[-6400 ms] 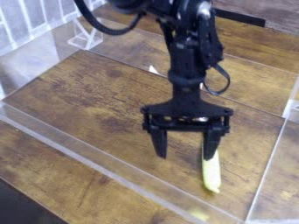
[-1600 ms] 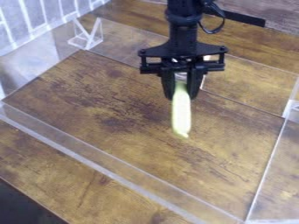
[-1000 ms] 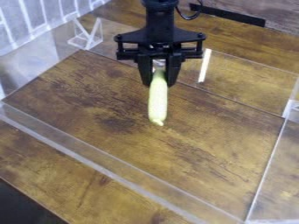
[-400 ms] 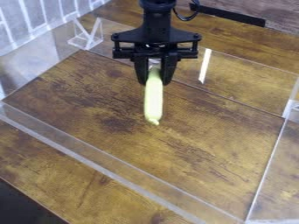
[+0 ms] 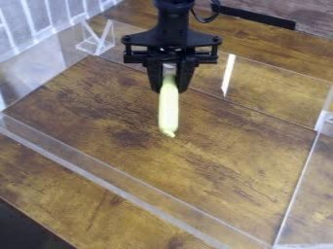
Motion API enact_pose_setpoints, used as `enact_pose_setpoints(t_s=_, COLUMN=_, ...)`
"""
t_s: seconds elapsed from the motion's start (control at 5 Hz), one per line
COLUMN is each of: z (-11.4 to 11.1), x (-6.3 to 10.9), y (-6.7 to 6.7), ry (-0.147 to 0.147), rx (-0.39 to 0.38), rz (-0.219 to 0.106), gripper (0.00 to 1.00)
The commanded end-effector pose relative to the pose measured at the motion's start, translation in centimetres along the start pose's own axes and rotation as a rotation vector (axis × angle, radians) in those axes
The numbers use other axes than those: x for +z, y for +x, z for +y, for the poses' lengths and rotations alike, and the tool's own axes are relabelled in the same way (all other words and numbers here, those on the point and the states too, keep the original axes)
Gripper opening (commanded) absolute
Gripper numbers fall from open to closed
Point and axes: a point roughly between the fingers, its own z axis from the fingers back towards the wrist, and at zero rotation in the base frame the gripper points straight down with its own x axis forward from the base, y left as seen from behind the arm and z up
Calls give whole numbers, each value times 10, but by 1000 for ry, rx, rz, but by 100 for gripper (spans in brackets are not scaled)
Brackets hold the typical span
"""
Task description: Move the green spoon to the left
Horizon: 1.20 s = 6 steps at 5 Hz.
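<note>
The green spoon hangs from my gripper, its slim yellow-green handle pointing down toward the wooden table. The handle's lower tip is near the tabletop at the middle of the view; whether it touches the wood I cannot tell. The black fingers are shut on the spoon's upper end. The spoon's bowl is hidden between them. The gripper points almost straight down from the black arm at the top centre.
A low clear acrylic wall runs across the front and along the right side of the table. A clear stand sits at the back left. A white streak shows on the clear back wall just right of the gripper.
Since one second ago the gripper with the spoon has hardly shifted, only a touch to the left. Earlier it carried the spoon from the front right to here.
</note>
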Motion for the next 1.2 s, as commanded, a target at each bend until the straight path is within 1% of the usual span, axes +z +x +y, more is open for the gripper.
enact_pose_setpoints(t_s=0.0, z=7, x=15, y=10, ry=-12, rx=12, rz=-62, gripper=0)
enact_pose_setpoints(t_s=0.2, z=-22, x=15, y=22, ry=-32, rx=-10, rz=-56, gripper=0)
enact_pose_setpoints(t_s=0.4, z=-56, x=14, y=36, ry=-50, rx=-41, rz=-53, gripper=0)
enact_pose_setpoints(t_s=0.6, z=-79, x=14, y=46, ry=-57, rx=-42, rz=-64, gripper=0)
enact_pose_setpoints(t_s=0.8, z=-63, x=22, y=59, ry=-44, rx=6, rz=-79, gripper=0)
enact_pose_setpoints(t_s=1.0, z=-60, x=28, y=64, ry=-36, rx=19, rz=-80, gripper=0)
